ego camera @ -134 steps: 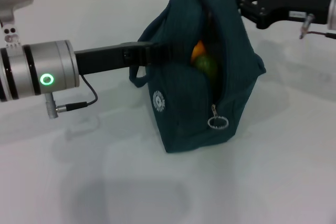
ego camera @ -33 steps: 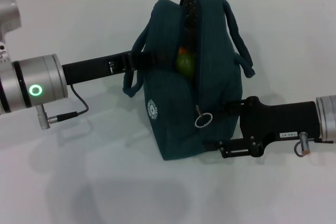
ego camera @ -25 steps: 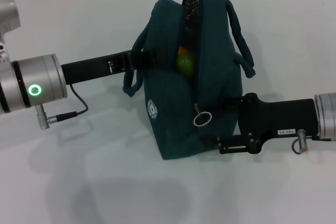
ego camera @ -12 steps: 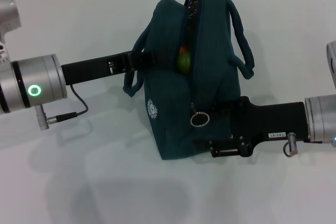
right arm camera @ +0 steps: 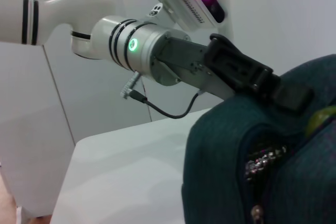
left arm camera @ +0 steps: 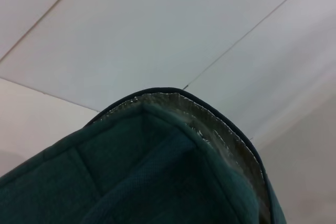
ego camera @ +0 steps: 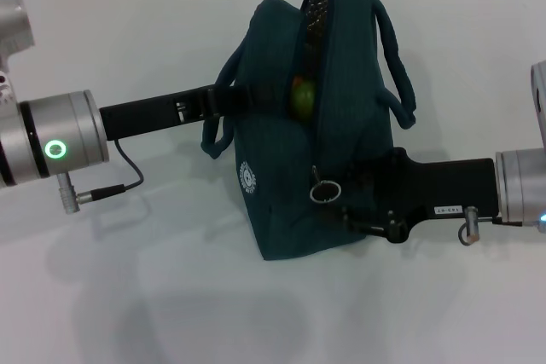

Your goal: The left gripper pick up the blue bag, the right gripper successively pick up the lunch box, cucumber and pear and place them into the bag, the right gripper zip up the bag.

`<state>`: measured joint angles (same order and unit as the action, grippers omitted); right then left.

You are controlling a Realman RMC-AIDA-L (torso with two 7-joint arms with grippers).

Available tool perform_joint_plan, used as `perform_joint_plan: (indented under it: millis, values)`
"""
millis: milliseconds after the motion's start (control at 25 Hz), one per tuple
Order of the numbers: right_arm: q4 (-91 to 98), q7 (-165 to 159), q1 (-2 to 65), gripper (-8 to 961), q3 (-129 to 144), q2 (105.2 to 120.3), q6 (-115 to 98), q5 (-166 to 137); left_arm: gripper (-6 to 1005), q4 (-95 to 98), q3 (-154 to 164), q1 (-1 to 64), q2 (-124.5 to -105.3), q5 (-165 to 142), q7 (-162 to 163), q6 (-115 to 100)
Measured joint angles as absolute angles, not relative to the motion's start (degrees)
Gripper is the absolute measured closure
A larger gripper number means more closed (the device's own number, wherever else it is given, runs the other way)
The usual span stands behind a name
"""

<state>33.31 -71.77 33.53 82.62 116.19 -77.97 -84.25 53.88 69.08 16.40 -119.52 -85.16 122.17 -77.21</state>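
Head view: right gripper [ego camera: 351, 204] low against the blue bag [ego camera: 281, 159], just beside the ring zipper pull [ego camera: 325, 191]; whether its fingers are parted or closed cannot be told. Left gripper [ego camera: 247, 98] at the bag's upper edge, apparently clamped on the fabric. Bag upright on the white table [ego camera: 171, 296], zip mostly undone. Contents: pear [ego camera: 298, 84] visible in the opening; lunch box not visible. Zipping step, judged: catch the ring squarely, draw along the teeth, keep fabric taut.
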Motion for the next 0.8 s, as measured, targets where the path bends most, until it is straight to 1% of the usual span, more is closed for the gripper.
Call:
perform_joint_plan:
  millis: [440, 680, 800]
  values:
    - [33.8, -71.4, 33.7, 851, 86.8, 116.19, -74.2, -81.4, 949, 53.9, 69.1, 16.6, -119.46, -85.2, 122.2, -77.5]
    - [34.0, -71.3, 33.8, 941, 86.9, 116.19, -74.1, -81.4, 949, 53.9, 69.0, 16.3, -119.36, -85.2, 121.3, -77.6]
    - [34.1, -71.1, 33.5, 941, 86.6, 116.15, -74.4, -81.3, 949, 53.8, 68.5, 16.1, -119.35, -85.2, 119.6, -78.5]
